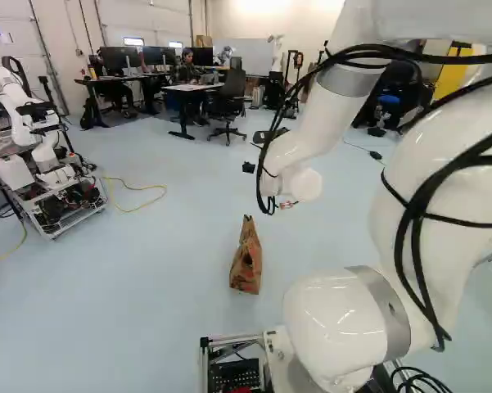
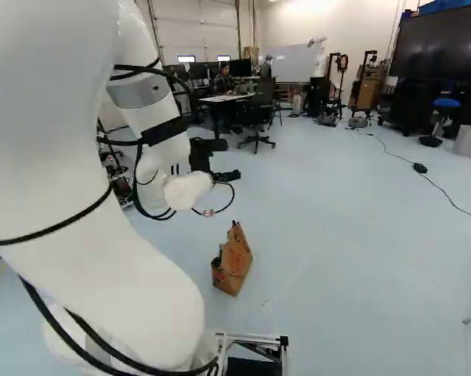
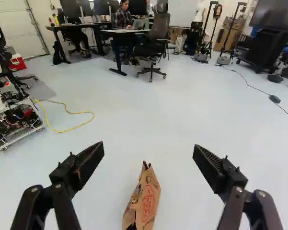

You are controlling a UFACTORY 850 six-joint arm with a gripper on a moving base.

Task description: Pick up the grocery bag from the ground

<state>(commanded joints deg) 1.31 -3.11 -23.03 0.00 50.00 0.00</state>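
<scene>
Base frame (image 1: 229, 340), metal, at 6 o'clock in the left base view; white arm (image 1: 344, 319) rises above it toward 2 o'clock, black cables looped along its links. End effector (image 2: 230, 160): near the centre of the right base view, held above floor level. Wrist view shows its two black fingers spread wide, nothing pinched. Paper grocery bag (image 3: 144, 201): on the floor, upright, brown with red print, narrow at its crumpled upper edge; seen between the spread fingers, touching neither. Same bag at 6 o'clock from centre in both base views. Yellow cable (image 1: 135, 209): curved on the floor, at 10 o'clock from the bag, left base view. Another robot (image 1: 37, 151): on a wheeled metal frame, at 10 o'clock, left base view. Black power brick (image 2: 420, 168): on a floor cord, 2 o'clock from the bag, right base view. Farther: office chair (image 2: 257, 117) near 12 o'clock; whiteboard (image 2: 294, 63) beyond it, toward 1 o'clock.
</scene>
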